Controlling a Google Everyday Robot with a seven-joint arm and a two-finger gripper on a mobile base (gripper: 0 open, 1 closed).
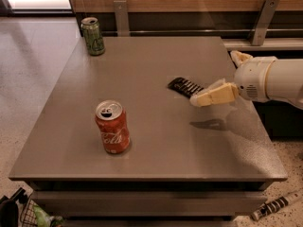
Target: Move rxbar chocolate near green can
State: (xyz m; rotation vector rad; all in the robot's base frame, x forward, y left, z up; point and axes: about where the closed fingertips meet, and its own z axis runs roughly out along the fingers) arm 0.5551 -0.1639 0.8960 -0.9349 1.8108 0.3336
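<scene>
Only writing I can kinda read is the white script on the red can (112, 128), looks like "Cola". The rxbar chocolate (183, 86) lies flat mid-table (156, 56), well apart from the green can (93, 36) at the far left corner. The arm reaches in level from the right, with the gripper (195, 100) just beside the bar's right end. It's spread wide open.

The pale cream jaws, on a white arm (274, 79), hang over the matte grey table (142, 56), with a dark shadow (208, 124) beneath. Just left of their tips lies the flat black rxbar chocolate (183, 86) with white lettering. Far left and beyond them stands the slim green can (93, 37), with pale yellowish markings and a silver top. Left and nearer, 1 orange-red soda can (112, 127) bears white script.
</scene>
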